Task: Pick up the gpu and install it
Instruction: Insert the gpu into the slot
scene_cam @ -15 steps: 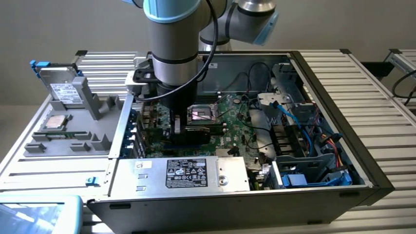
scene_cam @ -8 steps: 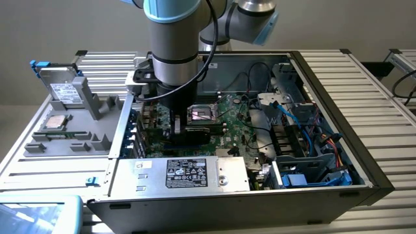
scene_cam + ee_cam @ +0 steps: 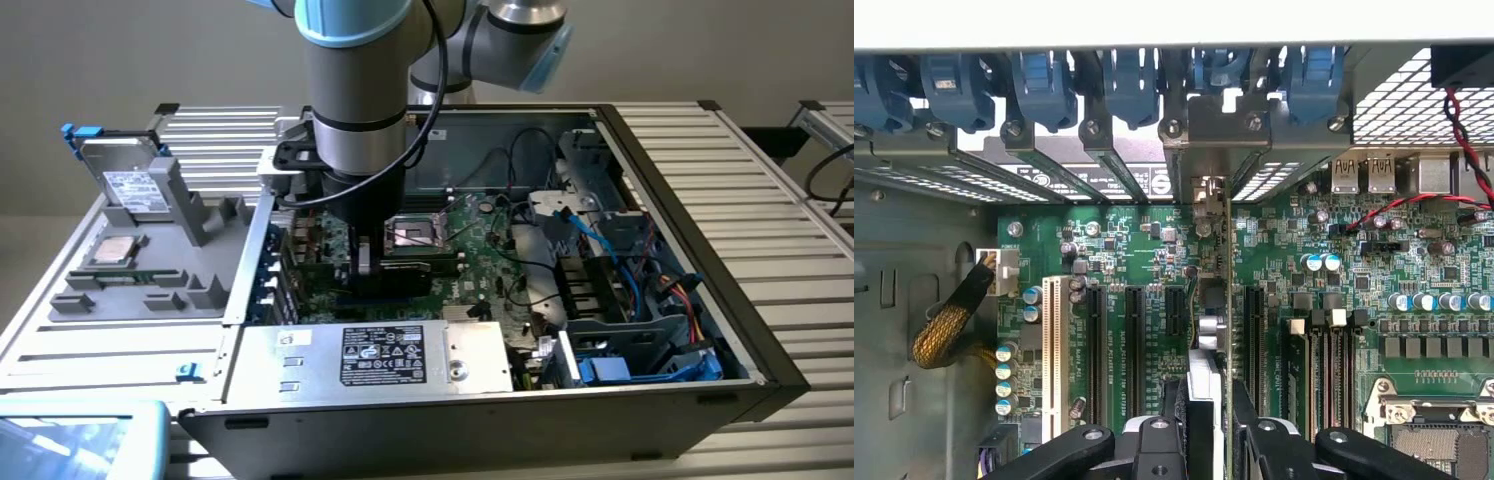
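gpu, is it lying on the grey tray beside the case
No, the gpu stands on edge between the jaws, over the motherboard's slots.

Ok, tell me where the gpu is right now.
In the wrist view the gpu stands on edge in the gripper over the expansion slots, at the exterior view's left of the CPU socket.

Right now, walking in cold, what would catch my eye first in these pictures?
The big robot arm reaches down into an open computer case in the middle of the exterior view. Its jaws grip the gpu edge-on, upright over the green motherboard and its slots. At the exterior view's left, a grey tray holds a drive.
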`<act>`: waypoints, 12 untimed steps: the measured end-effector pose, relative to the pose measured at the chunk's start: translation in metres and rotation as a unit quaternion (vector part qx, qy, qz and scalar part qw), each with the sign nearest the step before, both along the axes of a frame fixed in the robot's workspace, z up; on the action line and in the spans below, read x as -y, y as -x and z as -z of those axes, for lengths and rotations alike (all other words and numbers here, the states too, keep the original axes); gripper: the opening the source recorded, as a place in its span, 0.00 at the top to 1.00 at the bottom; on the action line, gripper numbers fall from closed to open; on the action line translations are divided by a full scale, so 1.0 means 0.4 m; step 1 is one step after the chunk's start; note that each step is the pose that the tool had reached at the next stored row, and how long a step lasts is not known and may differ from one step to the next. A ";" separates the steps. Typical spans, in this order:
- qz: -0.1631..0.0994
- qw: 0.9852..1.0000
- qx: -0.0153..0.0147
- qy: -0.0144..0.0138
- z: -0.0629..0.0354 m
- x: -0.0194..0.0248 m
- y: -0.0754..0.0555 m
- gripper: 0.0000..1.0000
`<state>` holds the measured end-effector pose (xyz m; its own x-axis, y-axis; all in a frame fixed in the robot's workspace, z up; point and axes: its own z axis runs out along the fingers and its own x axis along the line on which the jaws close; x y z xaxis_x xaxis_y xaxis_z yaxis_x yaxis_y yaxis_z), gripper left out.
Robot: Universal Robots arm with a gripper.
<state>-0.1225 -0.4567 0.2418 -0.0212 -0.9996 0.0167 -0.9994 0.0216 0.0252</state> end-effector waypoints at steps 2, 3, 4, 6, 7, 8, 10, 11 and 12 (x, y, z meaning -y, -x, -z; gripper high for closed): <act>0.000 1.000 0.000 0.000 0.001 0.000 0.000 0.72; 0.000 1.000 0.000 0.000 0.002 0.000 0.000 0.72; 0.000 1.000 0.000 0.000 0.002 0.000 0.000 0.72; 0.000 1.000 0.000 0.000 0.002 0.000 0.000 0.72; 0.000 1.000 0.000 0.000 0.002 0.000 0.000 0.72; 0.000 1.000 0.000 0.000 0.002 0.000 0.000 0.72; 0.000 1.000 0.000 0.000 0.003 0.000 0.000 0.72; 0.000 1.000 0.000 0.000 0.003 0.000 0.000 0.72; 0.000 1.000 0.000 0.000 0.003 0.000 0.000 0.72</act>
